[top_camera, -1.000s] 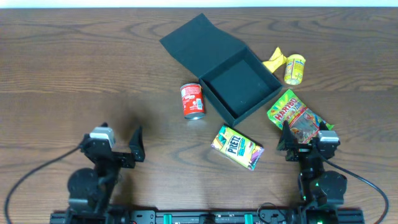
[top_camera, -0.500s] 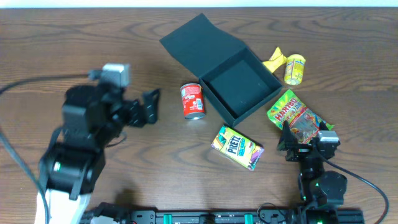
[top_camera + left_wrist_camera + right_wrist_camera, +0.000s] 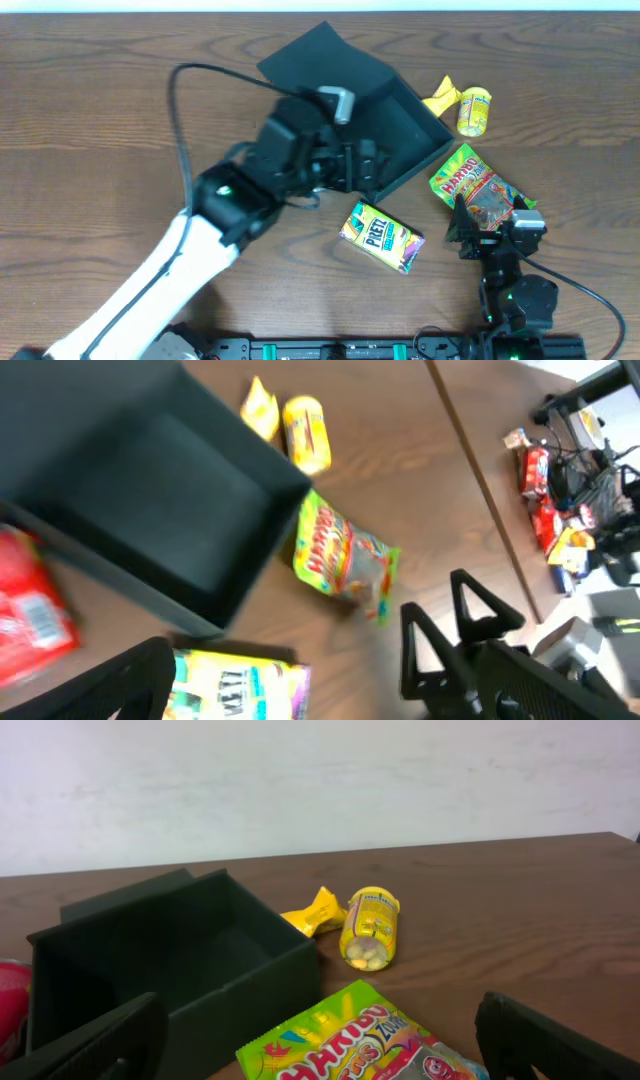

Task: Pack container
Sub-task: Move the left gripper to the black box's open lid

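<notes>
Container (image 3: 415, 125) sits open, upper centre. Left gripper (image 3: 290, 630), spread wide and empty above it, risks clipping its near wall descending.

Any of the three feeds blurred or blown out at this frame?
Left wrist: smeared throughout, with the container, red can and gummy bag all soft-edged. Right wrist: sharp under flat, even light, and the yellow tube is crisp. Overhead: sharp apart from a slightly soft left arm. No glare in any view.
</notes>
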`<state>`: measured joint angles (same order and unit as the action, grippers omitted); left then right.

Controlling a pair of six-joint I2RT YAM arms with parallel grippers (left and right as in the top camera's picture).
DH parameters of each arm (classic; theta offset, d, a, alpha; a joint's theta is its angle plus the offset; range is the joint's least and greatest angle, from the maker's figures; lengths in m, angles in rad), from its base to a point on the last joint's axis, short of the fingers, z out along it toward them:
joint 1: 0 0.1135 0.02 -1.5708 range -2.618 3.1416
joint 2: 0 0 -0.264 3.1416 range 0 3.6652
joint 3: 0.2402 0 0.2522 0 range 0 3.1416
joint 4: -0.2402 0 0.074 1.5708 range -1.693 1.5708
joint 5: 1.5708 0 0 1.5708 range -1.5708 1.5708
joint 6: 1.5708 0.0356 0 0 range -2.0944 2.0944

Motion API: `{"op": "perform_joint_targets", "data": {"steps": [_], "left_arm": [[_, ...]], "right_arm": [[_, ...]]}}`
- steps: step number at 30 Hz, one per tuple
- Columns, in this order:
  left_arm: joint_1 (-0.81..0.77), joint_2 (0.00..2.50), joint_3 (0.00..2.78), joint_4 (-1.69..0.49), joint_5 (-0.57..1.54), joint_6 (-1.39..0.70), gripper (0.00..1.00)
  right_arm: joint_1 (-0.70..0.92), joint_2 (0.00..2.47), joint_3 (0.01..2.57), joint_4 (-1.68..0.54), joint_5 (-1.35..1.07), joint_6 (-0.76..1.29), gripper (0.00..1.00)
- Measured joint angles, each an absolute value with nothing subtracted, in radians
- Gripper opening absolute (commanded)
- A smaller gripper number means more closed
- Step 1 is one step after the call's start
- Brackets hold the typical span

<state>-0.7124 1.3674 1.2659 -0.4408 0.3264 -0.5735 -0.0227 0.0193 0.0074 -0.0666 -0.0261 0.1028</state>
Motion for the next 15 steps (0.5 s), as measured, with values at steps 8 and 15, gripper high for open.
{"op": "perform_joint_targets", "data": {"steps": [8,15], "left_arm": [[-0.766,1.577,1.267,-0.515,0.244,-0.905,0.96],[-0.767,1.729,1.307,-0.549,0.201,-1.088,0.94]], "right_arm": [[-0.023,0.019,0.007,-0.067,-0.026,0.103,0.99],[-0.023,0.019,0.007,-0.067,-0.026,0.103,0.99]]}}
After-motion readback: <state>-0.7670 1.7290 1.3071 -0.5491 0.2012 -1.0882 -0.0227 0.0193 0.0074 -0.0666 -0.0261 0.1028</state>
